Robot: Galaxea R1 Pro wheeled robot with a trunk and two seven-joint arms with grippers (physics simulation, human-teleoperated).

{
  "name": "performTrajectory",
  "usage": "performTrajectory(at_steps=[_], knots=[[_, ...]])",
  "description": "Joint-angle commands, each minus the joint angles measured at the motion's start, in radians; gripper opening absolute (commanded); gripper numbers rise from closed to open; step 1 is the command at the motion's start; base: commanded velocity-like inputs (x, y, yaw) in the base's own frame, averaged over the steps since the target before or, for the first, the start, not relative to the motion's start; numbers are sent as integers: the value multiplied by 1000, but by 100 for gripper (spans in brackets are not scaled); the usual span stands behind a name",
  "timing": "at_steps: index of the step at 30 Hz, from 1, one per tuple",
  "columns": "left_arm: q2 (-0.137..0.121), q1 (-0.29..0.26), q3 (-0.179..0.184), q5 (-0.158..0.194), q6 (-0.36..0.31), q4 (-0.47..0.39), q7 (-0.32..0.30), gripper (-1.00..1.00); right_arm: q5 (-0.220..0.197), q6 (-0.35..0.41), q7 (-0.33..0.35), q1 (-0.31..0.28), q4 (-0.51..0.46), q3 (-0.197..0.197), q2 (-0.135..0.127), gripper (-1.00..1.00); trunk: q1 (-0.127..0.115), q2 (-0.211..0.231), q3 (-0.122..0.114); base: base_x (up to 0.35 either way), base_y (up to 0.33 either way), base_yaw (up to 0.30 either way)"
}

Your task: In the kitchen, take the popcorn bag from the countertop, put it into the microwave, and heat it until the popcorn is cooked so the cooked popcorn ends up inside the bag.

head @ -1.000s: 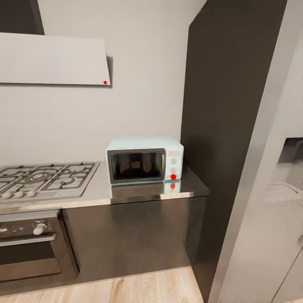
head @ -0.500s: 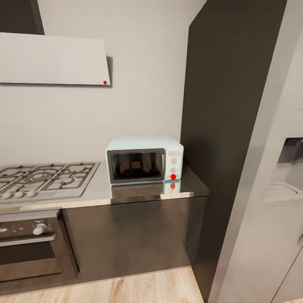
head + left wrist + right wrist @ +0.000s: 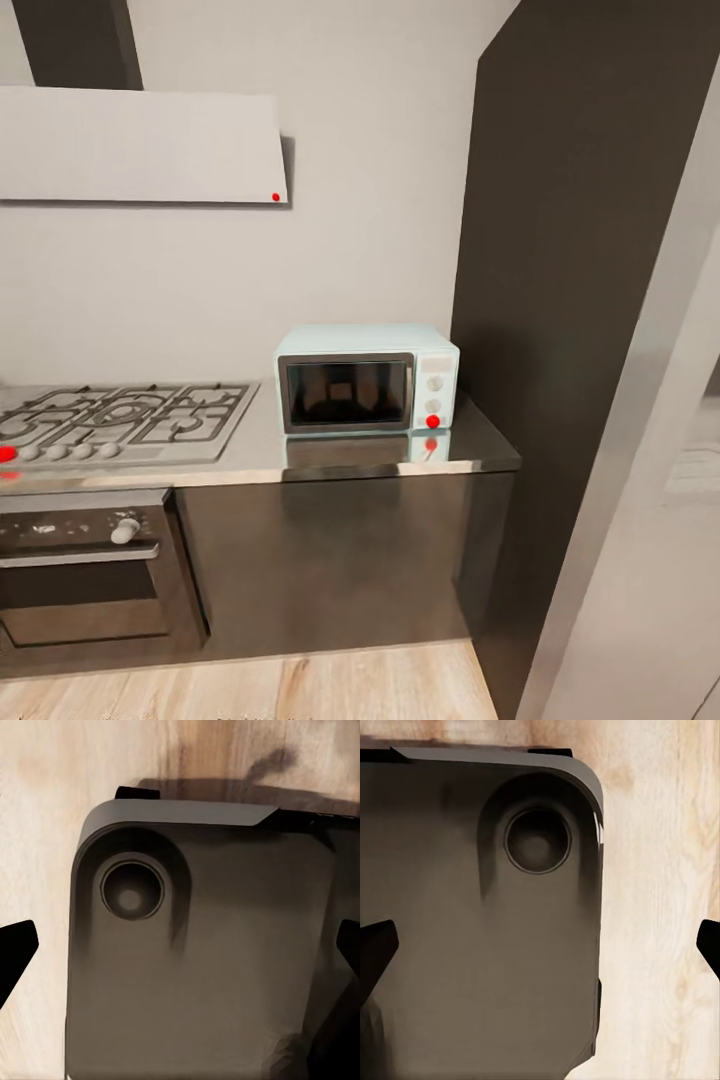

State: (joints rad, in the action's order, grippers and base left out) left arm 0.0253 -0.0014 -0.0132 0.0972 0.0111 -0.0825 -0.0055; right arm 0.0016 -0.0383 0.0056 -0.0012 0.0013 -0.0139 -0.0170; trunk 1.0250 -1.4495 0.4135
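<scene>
The left gripper (image 3: pixel 180 945) is hanging with its two dark fingertips (image 3: pixel 16 945) spread wide apart, nothing between them. Below it sits the robot's own grey base (image 3: pixel 202 967) with a round recessed socket (image 3: pixel 131 890), and beyond the base edge runs the pale plank floor (image 3: pixel 45 832). The right gripper (image 3: pixel 540 945) is also standing open and empty, one dark fingertip (image 3: pixel 375 949) at each side of the right wrist view. Under it lies the base (image 3: pixel 472 930) again, with a matching socket (image 3: pixel 537 841), and the floor (image 3: pixel 660 907) is showing past its rounded corner.

Well ahead of both arms, in the head view, the microwave (image 3: pixel 367 378) is sitting on the countertop (image 3: pixel 390 450) near its right end, close to the tall dark cabinet (image 3: pixel 570 250) — its door is closed, and a red dot marks the lowest control on the white panel. Through the dark glass a dim shape is showing, too blurred to tell whether it is the bag. Left of the microwave the gas hob (image 3: pixel 120 420) is lying set into the countertop, a red dot at its front left edge, with the oven (image 3: pixel 90 570) beneath it. Above the hob the white hood (image 3: pixel 140 145) is hanging on the wall, a small red dot at its lower right corner. A pale grey panel (image 3: pixel 640 480) is slanting across the right of the head view.
</scene>
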Motion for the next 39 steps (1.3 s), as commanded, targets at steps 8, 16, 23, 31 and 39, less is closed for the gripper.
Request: performTrajectory(at_steps=[8,16,23,31,39], knots=[[1,0,-1,10,1,0,-1,100,2,-3,2,0,0,1,0,100,0,0,1,0,0,21],[1,0,-1,10,1,0,-1,100,-2,-2,-10,0,0,-1,3,100,0,0,1,0,0,0],[1,0,-1,10,1,0,1,100,-4,3,-12,0,0,4,1,100,0,0,1,0,0,0],[1,0,-1,10,1,0,1,100,5,11,-9,0,-122,-2,6,100,0,0,1,0,0,0],[-1,0,-1,10,1,0,1,100,78,215,-10,-6,-608,17,50,100,0,0,1,0,0,0]])
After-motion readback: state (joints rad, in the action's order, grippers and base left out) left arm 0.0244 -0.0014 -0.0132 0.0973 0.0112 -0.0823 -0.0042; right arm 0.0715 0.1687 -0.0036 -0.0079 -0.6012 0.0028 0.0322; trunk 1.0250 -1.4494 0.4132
